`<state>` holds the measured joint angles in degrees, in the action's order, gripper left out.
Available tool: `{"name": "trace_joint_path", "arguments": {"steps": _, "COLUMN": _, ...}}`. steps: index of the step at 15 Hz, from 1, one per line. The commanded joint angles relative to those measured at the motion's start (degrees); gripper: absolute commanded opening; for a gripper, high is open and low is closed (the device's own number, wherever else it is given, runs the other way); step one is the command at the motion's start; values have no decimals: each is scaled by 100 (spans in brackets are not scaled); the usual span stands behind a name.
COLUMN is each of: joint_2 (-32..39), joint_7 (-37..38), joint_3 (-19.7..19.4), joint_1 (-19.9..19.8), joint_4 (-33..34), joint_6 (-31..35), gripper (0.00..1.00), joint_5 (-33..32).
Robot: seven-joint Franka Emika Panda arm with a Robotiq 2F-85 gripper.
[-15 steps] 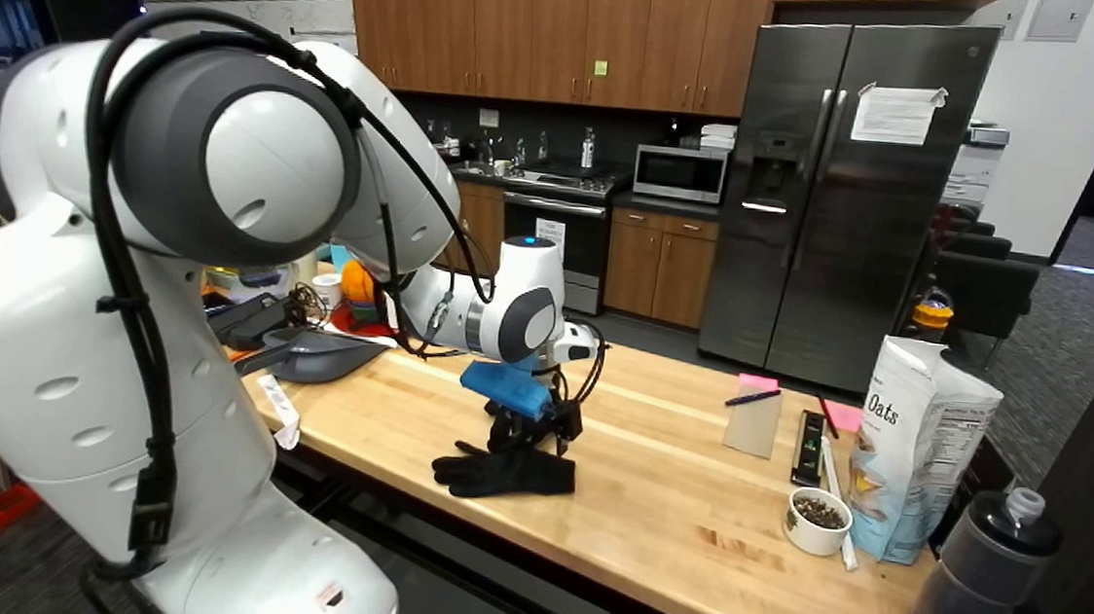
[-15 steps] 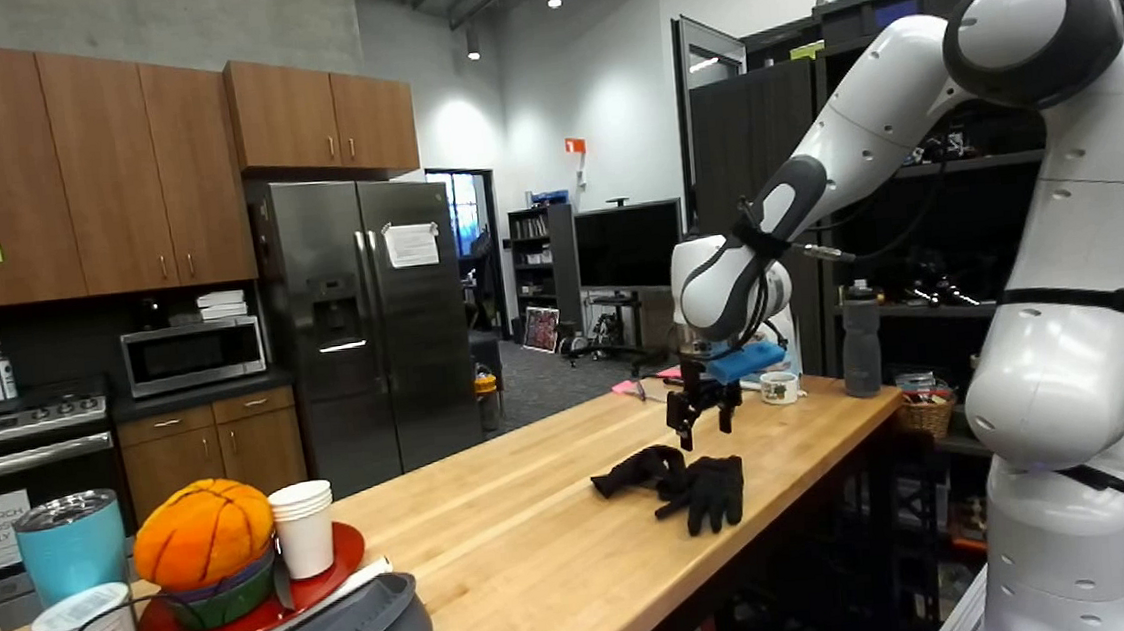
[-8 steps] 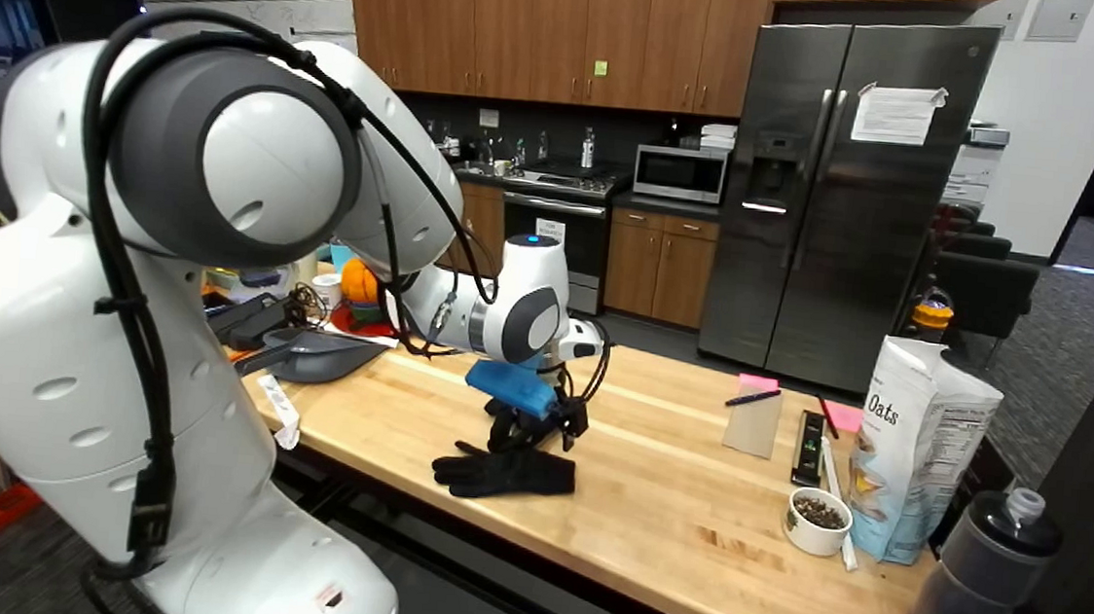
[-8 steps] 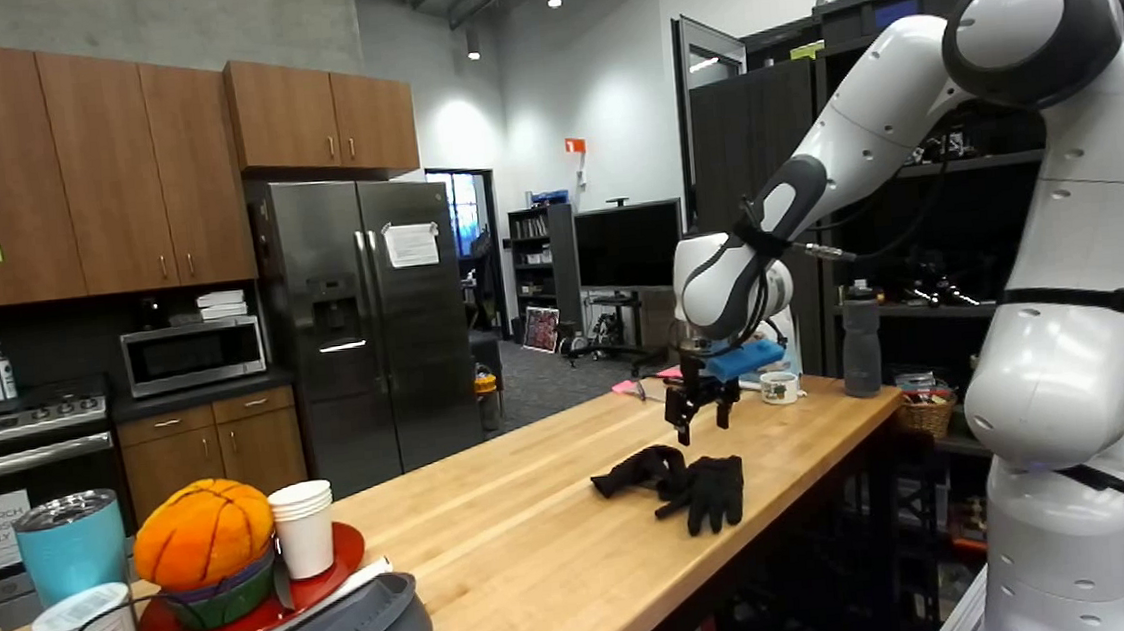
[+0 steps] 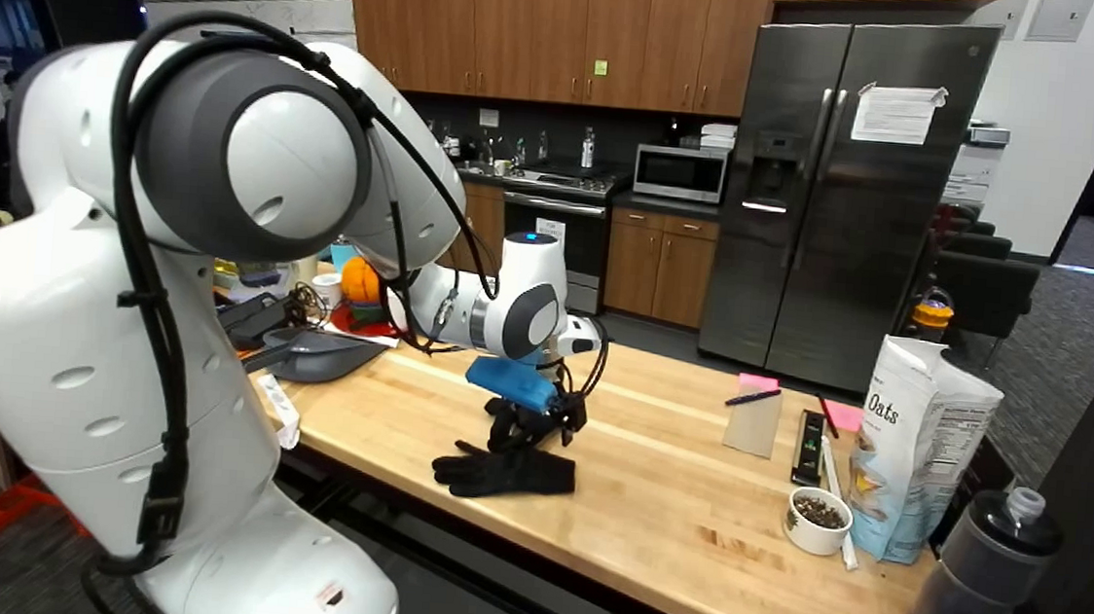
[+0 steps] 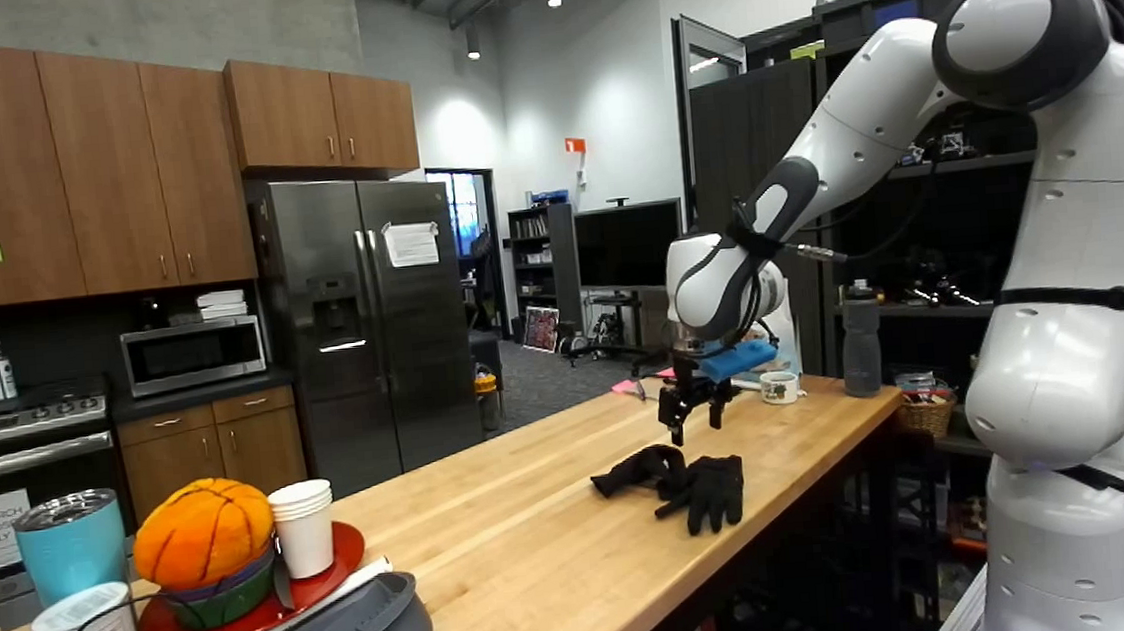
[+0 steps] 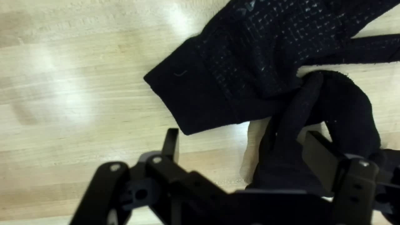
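Wrist view shows the tool [image 7: 243,145] spread wide, hanging over a wooden surface [image 7: 78,93]. On the far side lies a dotted black glove [image 7: 259,59]; a second black glove [image 7: 282,154] lies bunched on the near side, touching it and partly hidden by the tool's right finger [image 7: 321,159]. Well to their right in an exterior view stand a white cup [image 5: 812,538], an oats bag [image 5: 921,454] and a gray bottle [image 5: 974,585]; a red plate [image 6: 348,553] sits near left in an exterior view.
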<state>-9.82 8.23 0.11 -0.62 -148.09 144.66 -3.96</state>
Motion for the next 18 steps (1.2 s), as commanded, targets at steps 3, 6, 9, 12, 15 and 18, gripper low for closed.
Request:
{"name": "trace_joint_path", "arguments": {"steps": 3, "joint_2": 386, "joint_7": -114, "joint_3": -27, "joint_1": -30, "joint_4": 265, "joint_6": -135, "gripper": 100, "joint_5": 84}}
{"name": "trace_joint_path", "arguments": {"steps": 6, "joint_2": 385, "joint_7": -22, "joint_3": 24, "joint_1": -5, "joint_4": 284, "joint_6": -170, "gripper": 100, "joint_5": -29}}
{"name": "trace_joint_path", "arguments": {"steps": 9, "joint_2": 309, "joint_7": 46, "joint_3": 95, "joint_1": 18, "joint_4": 307, "joint_6": -205, "gripper": 100, "joint_5": -167}}
{"name": "trace_joint_path", "arguments": {"steps": 12, "joint_2": 321, "joint_7": 35, "joint_3": 149, "joint_1": 32, "joint_4": 398, "joint_6": -269, "gripper": 100, "joint_5": -218}}
{"name": "trace_joint_path", "arguments": {"steps": 15, "joint_2": 389, "joint_7": 56, "joint_3": 188, "joint_1": 46, "joint_4": 533, "joint_6": -368, "gripper": 100, "joint_5": -262}}
{"name": "trace_joint_path", "arguments": {"steps": 18, "joint_2": 527, "joint_7": 121, "joint_3": 186, "joint_1": 17, "joint_4": 664, "joint_6": -500, "gripper": 100, "joint_5": -339}}
